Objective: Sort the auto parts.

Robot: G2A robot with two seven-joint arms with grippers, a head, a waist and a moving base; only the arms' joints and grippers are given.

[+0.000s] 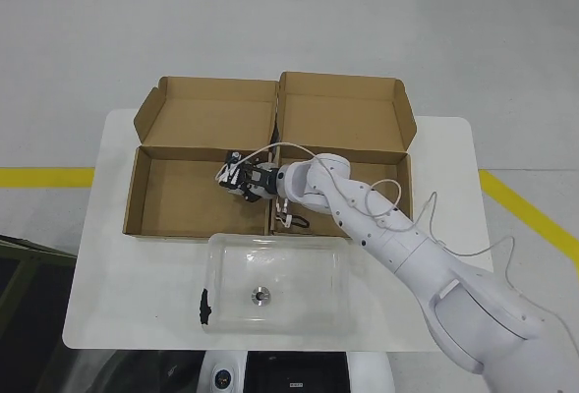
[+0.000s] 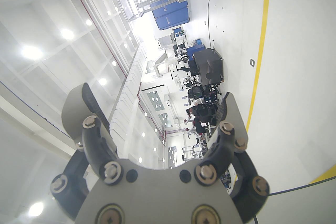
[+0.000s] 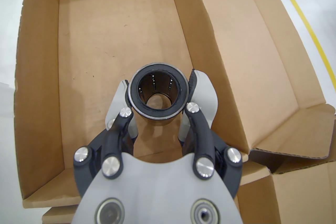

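Observation:
My right gripper [image 3: 159, 89] is shut on a cylindrical linear bearing [image 3: 157, 112], black-ended with ball rows inside its bore. It hangs above the bare floor of the left cardboard box [image 3: 105, 25], near that box's inner wall. From above, the right gripper [image 1: 232, 177] is over the left box [image 1: 171, 201], beside the wall shared with the right box [image 1: 392, 177]. A small round metal part [image 1: 260, 293] lies in the clear plastic bin [image 1: 215, 280]. My left gripper [image 2: 157, 99] is open, holds nothing, and points roughly level into the room.
A small dark cable loop hangs from my right wrist over the right box's near corner. A black part [image 1: 204, 307] sits at the clear bin's left edge. Both box lids stand open at the back. The white table [image 1: 102, 285] has bare room to the left.

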